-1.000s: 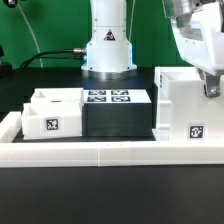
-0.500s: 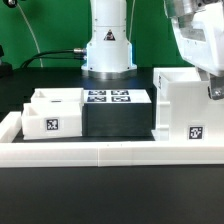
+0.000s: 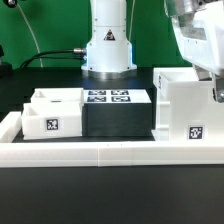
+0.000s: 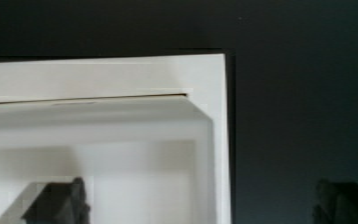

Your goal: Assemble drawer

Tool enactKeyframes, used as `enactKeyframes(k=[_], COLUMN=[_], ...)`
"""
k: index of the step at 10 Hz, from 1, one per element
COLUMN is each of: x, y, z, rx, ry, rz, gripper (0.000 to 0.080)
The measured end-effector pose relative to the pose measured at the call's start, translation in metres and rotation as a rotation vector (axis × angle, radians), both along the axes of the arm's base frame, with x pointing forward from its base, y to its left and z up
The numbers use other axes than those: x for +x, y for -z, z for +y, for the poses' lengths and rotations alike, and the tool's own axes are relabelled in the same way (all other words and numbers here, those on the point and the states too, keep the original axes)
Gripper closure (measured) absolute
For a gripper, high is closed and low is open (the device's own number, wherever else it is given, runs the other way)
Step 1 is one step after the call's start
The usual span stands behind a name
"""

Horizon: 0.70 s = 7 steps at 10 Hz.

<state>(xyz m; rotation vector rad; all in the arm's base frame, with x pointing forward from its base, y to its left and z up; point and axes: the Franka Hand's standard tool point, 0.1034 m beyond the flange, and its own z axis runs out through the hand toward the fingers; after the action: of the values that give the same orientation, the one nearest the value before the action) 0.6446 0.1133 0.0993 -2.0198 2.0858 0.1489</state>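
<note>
The large white drawer housing [image 3: 185, 110] stands at the exterior view's right, with a square tag on its front. Two small open-top trays [image 3: 50, 113] sit at the left, the front one tagged. My gripper [image 3: 217, 88] hangs over the housing's right edge, partly cut off by the frame. In the wrist view the gripper [image 4: 202, 205] is open. Its dark fingertips [image 4: 51, 205] straddle the housing's corner wall [image 4: 202, 100], one over the white inside and one over the dark table. Nothing is held.
The marker board [image 3: 107, 97] lies on a black block between the trays and the housing. A long low white border rail [image 3: 100, 152] runs along the front. The robot base [image 3: 108, 45] stands behind.
The gripper has opened, without moving from its place. The parts have not moved.
</note>
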Motion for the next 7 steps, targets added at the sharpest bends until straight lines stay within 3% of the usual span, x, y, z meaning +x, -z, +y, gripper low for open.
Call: enactKeyframes(k=[2, 6, 7], x=[-0.001, -0.038, -0.04], y=[-0.002, -0.034, -0.034], z=[0.0, -0.013, -0.013], rx=[-0.003, -0.008, -0.004], ry=[-0.04, -0.267, -0.251], rz=[-0.011, -0.075, -0.068], gripper=[0.0151, 0.0151, 0.0151])
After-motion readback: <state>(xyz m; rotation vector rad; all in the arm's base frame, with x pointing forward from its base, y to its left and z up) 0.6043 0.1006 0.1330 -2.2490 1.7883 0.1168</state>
